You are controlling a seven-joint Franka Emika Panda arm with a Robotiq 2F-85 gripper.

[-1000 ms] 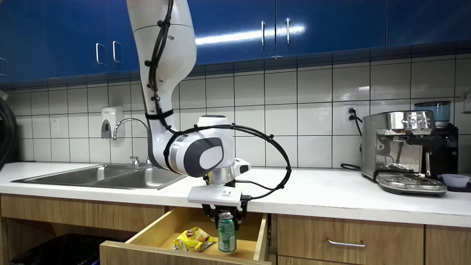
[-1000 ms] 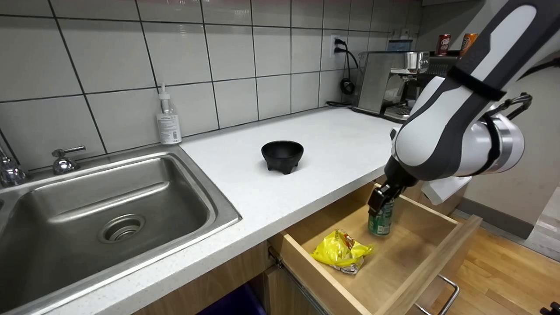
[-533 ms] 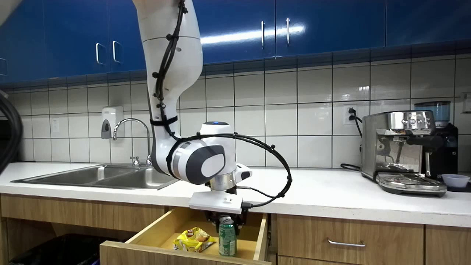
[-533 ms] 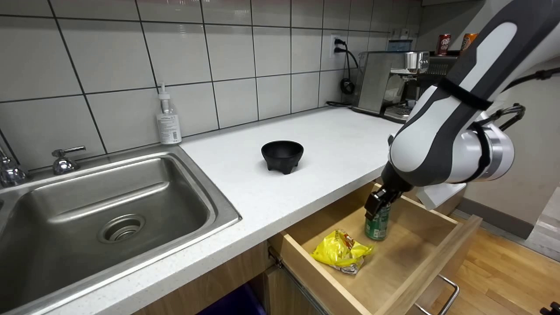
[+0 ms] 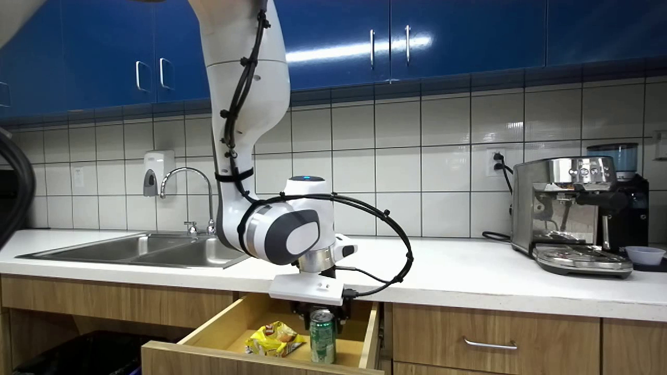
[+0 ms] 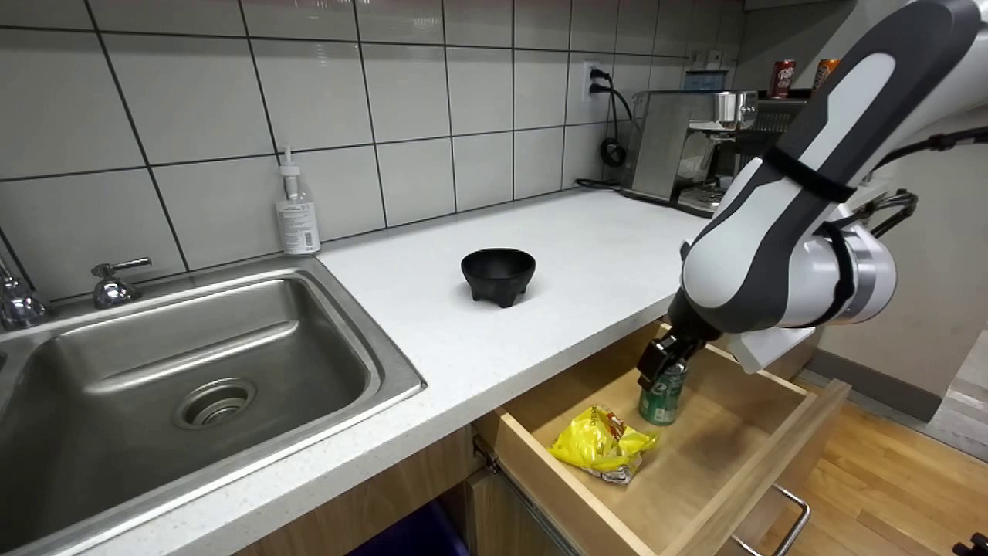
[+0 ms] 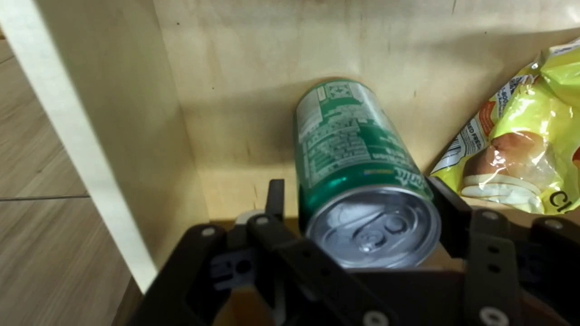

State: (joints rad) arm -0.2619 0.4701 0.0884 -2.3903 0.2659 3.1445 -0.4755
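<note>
My gripper is inside the open wooden drawer, fingers pointing down around the upper part of a green soda can. In the wrist view, a gap shows between the left finger and the can; the right finger is close to or touching it. The can stands upright between the fingers and also shows in both exterior views; it appears to rest on the drawer floor. A crumpled yellow food bag lies beside the can, apart from the gripper, and shows in the wrist view.
The white counter edge overhangs the drawer's back. A black footed bowl stands on the counter near the steel sink. A soap bottle stands behind the sink. A coffee machine stands farther along the counter.
The gripper and can have moved down together. The fingers now appear a little wider around the can. The bag and drawer have not moved.
</note>
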